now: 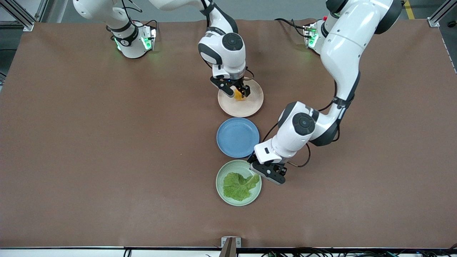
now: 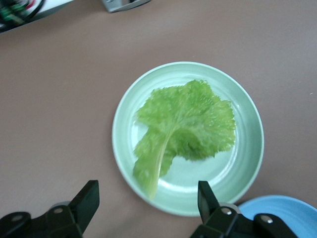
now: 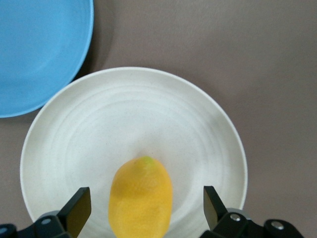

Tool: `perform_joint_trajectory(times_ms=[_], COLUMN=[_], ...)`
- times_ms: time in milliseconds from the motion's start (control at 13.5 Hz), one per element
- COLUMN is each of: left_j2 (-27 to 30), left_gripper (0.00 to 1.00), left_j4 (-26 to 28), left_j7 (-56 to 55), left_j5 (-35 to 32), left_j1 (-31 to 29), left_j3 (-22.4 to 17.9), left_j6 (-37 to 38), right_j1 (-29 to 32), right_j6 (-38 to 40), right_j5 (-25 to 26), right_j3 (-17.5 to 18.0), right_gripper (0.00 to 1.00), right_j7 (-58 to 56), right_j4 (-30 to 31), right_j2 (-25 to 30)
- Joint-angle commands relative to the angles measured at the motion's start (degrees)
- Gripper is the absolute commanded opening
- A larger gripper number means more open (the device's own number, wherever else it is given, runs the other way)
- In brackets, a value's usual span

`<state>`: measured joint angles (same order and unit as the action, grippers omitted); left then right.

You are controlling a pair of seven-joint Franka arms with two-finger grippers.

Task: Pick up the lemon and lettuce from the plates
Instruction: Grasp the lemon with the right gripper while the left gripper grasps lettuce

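Observation:
The lemon (image 1: pixel 238 95) lies on the beige-pink plate (image 1: pixel 250 107), the plate nearest the robots' bases. My right gripper (image 1: pixel 238 92) is open, low over that plate, with one finger on each side of the lemon and a gap to it on both sides; the right wrist view shows the lemon (image 3: pixel 141 198), the plate (image 3: pixel 133 109) and the gripper (image 3: pixel 143 210). The lettuce (image 1: pixel 240 185) lies flat on the mint green plate (image 1: pixel 219 182), nearest the front camera. My left gripper (image 1: pixel 267 174) is open over that plate's rim, by the leaf's stem end. The left wrist view shows the lettuce (image 2: pixel 185 126), the plate (image 2: pixel 124 124) and the gripper (image 2: pixel 148 201).
An empty blue plate (image 1: pixel 237 137) sits between the two task plates, close to both; it also shows in the left wrist view (image 2: pixel 282 213) and the right wrist view (image 3: pixel 39 49). Brown table mat (image 1: pixel 107 142) lies all around the three plates.

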<state>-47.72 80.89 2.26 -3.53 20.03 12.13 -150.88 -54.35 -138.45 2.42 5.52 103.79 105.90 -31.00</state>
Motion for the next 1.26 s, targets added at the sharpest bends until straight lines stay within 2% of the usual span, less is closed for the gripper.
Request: perform_joint_trajectory(times_ms=[0,74,223,297,446,520,669,818,1041,1115,1189], left_j2=[-4.82,-6.32,-8.17,-8.35,-9.05,-9.32,-10.02,-11.07,-11.69,-11.69,-11.69], left_gripper=[0.74,0.73,0.67,0.66,0.64,0.61,0.57,0.51,0.4,0.35,0.24], left_j4=[-2.49,-2.49,-2.58,-2.49,-2.58,-2.58,-2.84,-2.84,-2.75,-2.75,-2.75], left_j7=[3.27,3.27,4.5,5.46,5.56,5.47,5.47,5.47,5.47,5.39,5.12], left_j5=[-5.07,-5.17,-6.48,-7.1,-7.02,-7.02,-7.11,-7.11,-7.11,-7.11,-7.11], left_j1=[0.62,0.71,1.93,2.98,3.61,3.78,3.96,3.96,3.96,3.96,3.96], left_j3=[-0.53,-0.62,-2.01,-3.33,-3.87,-3.87,-3.87,-3.96,-3.96,-3.96,-3.96], left_j6=[-8.25,-11.16,-16.0,-16.46,-16.64,-16.9,-17.16,-19.17,-19.71,-19.71,-19.63], right_j1=[-1.63,-2.07,-2.34,-2.43,-2.08,-1.55,1.6,8.35,20.47,24.86,28.73], right_j6=[0.29,0.29,0.2,0.2,0.72,1.16,3.78,8.1,8.9,8.82,8.73], right_j5=[3.28,3.46,3.46,3.38,3.2,3.2,3.29,3.11,2.94,2.68,2.59], right_j3=[-0.77,-0.77,-0.68,-0.68,-0.59,-0.68,-0.77,-0.68,-0.59,-0.59,-0.59], right_gripper=[0.99,0.94,0.73,0.56,0.12,0.02,0.0,0.0,0.0,0.0,0.0], right_j7=[5.44,5.89,5.9,5.9,5.64,5.11,-1.08,-14.87,-34.11,-41.05,-47.3], right_j4=[-4.64,-4.91,-4.91,-4.91,-4.91,-5.09,-5.0,-4.65,-2.37,-1.58,-1.14], right_j2=[-4.85,-5.47,-5.83,-5.83,-5.57,-5.13,-2.34,1.45,5.67,6.29,6.39])
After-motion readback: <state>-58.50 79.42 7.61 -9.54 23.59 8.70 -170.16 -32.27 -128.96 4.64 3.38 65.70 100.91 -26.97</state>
